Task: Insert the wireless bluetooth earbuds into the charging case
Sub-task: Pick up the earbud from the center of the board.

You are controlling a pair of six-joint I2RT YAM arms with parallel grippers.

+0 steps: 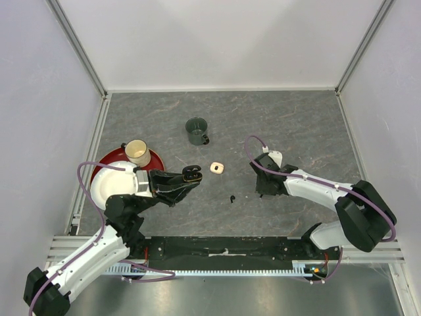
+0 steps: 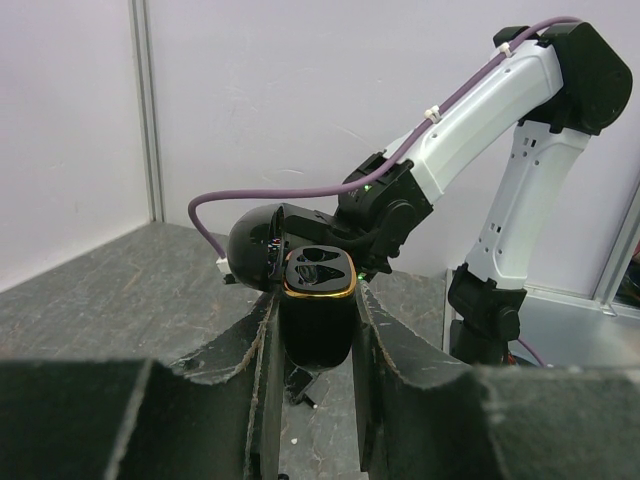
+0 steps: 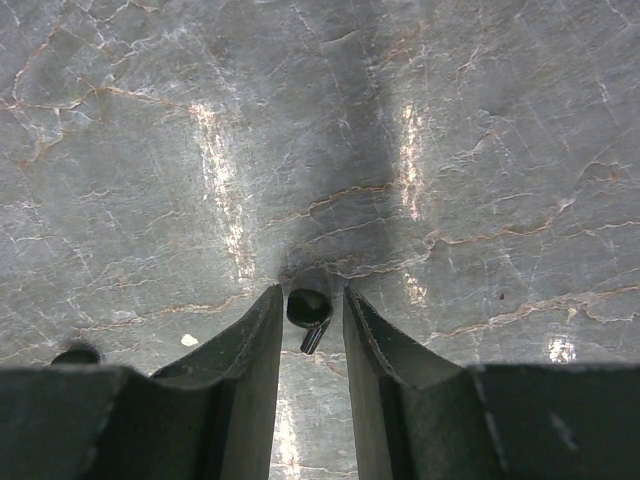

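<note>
On the right of the table (image 1: pixel 296 125), my right gripper (image 3: pixel 312 292) straddles a black earbud (image 3: pixel 308 310), jaws narrow; whether they pinch it I cannot tell. Likely light, hard, slippery: I would take its bulb, not the stem. My left gripper (image 2: pixel 316 297) clenches the charging case (image 2: pixel 319 272), left of centre.

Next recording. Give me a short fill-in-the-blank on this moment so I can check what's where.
1. The left gripper is shut on a black charging case whose two slots are ___.
2. The earbud between the fingers of the right gripper is ___ in colour.
3. The cream cup stands on a ___ plate.

Missing words: empty; black; red.
</note>
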